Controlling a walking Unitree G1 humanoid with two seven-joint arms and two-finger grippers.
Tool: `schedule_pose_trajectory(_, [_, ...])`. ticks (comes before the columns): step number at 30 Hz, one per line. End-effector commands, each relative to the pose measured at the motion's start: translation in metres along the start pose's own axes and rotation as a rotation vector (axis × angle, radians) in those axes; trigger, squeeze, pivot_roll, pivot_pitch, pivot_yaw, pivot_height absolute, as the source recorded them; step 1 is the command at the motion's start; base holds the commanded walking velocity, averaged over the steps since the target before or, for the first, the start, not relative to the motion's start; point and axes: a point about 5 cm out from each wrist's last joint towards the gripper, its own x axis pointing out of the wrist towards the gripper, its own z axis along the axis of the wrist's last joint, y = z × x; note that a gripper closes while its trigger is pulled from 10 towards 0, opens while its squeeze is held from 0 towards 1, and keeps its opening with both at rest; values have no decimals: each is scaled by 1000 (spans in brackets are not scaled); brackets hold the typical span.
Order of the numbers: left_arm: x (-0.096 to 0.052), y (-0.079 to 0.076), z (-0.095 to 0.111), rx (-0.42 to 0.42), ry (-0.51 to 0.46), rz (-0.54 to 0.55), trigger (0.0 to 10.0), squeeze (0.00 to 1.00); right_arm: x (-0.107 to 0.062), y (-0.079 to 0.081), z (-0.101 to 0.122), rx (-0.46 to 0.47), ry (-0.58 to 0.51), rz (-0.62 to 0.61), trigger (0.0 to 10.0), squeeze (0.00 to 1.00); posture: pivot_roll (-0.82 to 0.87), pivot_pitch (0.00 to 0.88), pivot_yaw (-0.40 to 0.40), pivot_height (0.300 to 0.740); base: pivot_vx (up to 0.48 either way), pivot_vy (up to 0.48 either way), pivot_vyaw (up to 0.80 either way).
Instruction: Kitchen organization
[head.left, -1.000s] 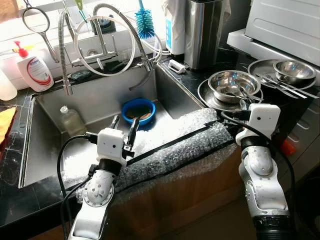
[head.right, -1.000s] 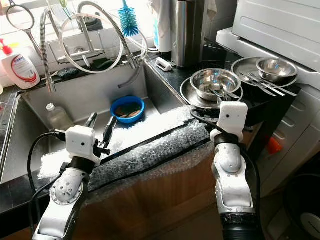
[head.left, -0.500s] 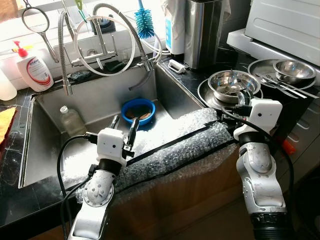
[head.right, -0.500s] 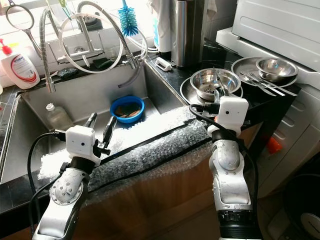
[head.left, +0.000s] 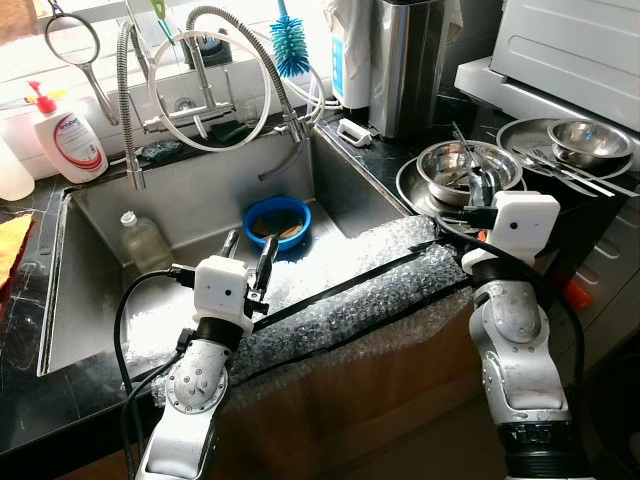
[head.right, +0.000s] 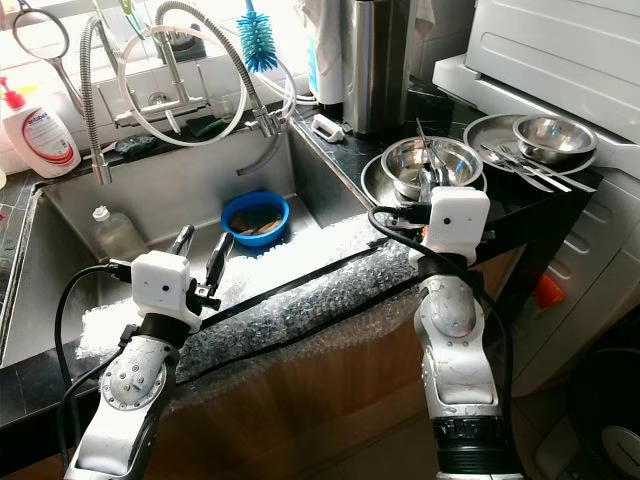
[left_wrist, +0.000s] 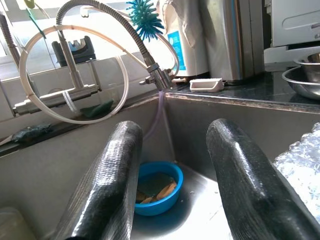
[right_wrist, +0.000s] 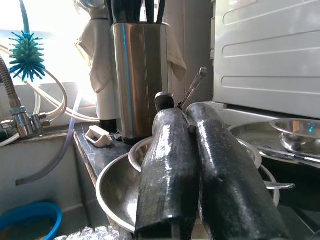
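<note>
Utensil (right_wrist: 192, 90) pinched upright in right gripper (right_wrist: 192, 150) over steel bowl (head.left: 462, 165); left gripper (head.left: 247, 257) fingers spread wide, empty, above sink (head.left: 190, 200)

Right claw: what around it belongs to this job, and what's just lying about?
In play:
right claw, shut on a utensil
steel bowl it lifts from
plate underneath

Lying about:
blue bowl in sink
bottle brush
soap bottle
left claw, open
</note>
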Motion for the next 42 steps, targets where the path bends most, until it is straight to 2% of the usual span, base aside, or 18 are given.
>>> schedule_pose_trajectory(1, [2,2,0,15,-1,-1,10000,0,5,5,17,5,-81,21,10000,0,-186,0,99,740,0,0,0])
schedule_pose_trajectory(12, [2,3,0,18,-4,7,10000,0,7,17,29,-27,-149,96,10000,0,-178,0,89,740,0,0,0])
schedule_pose_trajectory(26, [2,3,0,16,-5,16,10000,0,8,20,33,-33,-173,116,10000,0,-183,0,86,740,0,0,0])
schedule_pose_trajectory(28, [2,2,1,16,-6,14,10000,0,9,22,36,-4,-183,127,10000,0,-183,0,87,740,0,0,0])
schedule_pose_trajectory(32, [4,5,1,7,-10,30,10000,0,15,29,45,146,-186,157,10000,0,-185,0,89,740,0,0,0])
schedule_pose_trajectory(37, [7,11,4,8,-19,50,10000,0,18,36,49,208,-185,216,10000,0,-182,0,86,740,0,0,0])
schedule_pose_trajectory(42, [7,12,3,15,-15,53,10000,0,16,48,46,341,-130,323,10000,0,-183,0,86,740,0,0,0])
